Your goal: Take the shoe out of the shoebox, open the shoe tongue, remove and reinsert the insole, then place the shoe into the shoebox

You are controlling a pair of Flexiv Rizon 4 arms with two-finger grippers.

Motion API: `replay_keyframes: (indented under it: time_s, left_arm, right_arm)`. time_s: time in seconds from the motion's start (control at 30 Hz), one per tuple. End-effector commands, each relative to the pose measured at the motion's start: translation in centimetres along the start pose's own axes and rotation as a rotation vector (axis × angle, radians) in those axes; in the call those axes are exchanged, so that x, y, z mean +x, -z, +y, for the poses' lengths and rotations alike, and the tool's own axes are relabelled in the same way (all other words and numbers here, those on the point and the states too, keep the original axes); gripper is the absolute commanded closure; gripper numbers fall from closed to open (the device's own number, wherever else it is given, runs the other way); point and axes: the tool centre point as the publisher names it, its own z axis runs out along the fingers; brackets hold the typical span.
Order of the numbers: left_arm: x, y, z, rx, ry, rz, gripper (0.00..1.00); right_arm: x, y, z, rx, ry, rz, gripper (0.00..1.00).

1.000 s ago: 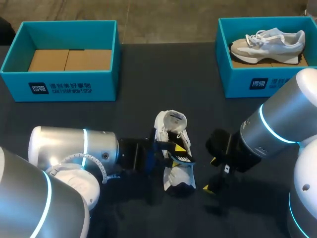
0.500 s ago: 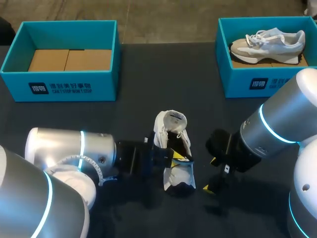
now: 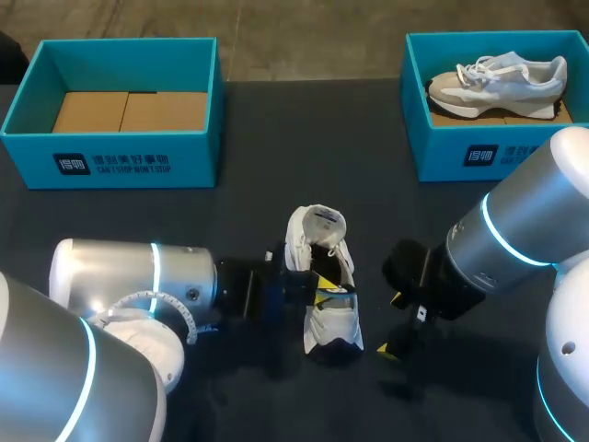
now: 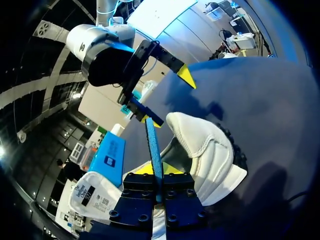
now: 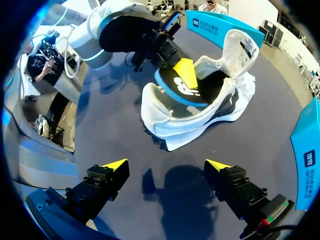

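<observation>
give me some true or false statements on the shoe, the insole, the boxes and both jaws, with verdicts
1. The white shoe sits on the table, outside both boxes. True.
2. The left box holds a shoe. False: only its cardboard floor shows; the second shoe is in the right box.
3. The left jaws are shut on the blue insole. True.
4. The right jaws grip the white shoe's heel. False: they stand open, apart from the shoe.

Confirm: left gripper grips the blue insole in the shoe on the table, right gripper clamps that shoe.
Wrong on the right gripper: it is open, apart from the shoe, per the right wrist view. Left gripper does grip the blue insole.
</observation>
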Motion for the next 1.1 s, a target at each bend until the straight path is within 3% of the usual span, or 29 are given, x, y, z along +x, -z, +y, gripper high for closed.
replay_keyframes:
  time_s: [0.03,0.23,0.27,0.3,0.33,0.5,0.83,0.87,0.93,1.1]
  left_arm:
    - [-0.4,-1.1,0.4,-0.022,0.009,0.010,1.00]
    - [-0.4,-0.9,0.1,-0.013,0.024,0.009,1.00]
    - [-0.3,-0.7,-0.1,-0.010,0.027,0.010,0.93]
    - [-0.3,-0.5,-0.3,-0.007,0.029,0.009,0.80]
    - [-0.2,-0.4,-0.5,0.000,0.033,0.005,0.76]
    - [-0.1,0.4,-1.4,0.022,0.037,-0.001,0.76]
    - [0.1,1.0,-3.0,0.072,0.042,-0.002,0.83]
    - [0.2,1.0,-3.1,0.072,0.042,-0.001,0.85]
    - [0.2,0.9,-3.1,0.072,0.037,0.000,1.00]
    - [0.6,0.3,-2.8,0.058,-0.005,0.006,1.00]
  right_arm:
    - [0.1,0.0,-0.1,-0.001,0.000,-0.002,0.00]
    - [0.1,0.0,-0.1,-0.001,0.000,-0.002,0.00]
    - [0.1,0.0,-0.1,-0.001,0.000,-0.002,0.00]
    - [0.1,0.0,-0.1,-0.001,0.000,-0.002,0.00]
    - [0.1,0.0,-0.1,-0.001,0.000,-0.002,0.00]
    - [0.1,0.0,-0.1,-0.001,0.000,-0.002,0.00]
    - [0.1,0.0,-0.1,-0.001,0.000,-0.002,0.00]
    - [0.1,0.0,-0.1,-0.001,0.000,-0.002,0.00]
    - [0.1,0.0,-0.1,-0.001,0.000,-0.002,0.00]
    - [0.1,0.0,-0.1,-0.001,0.000,-0.002,0.00]
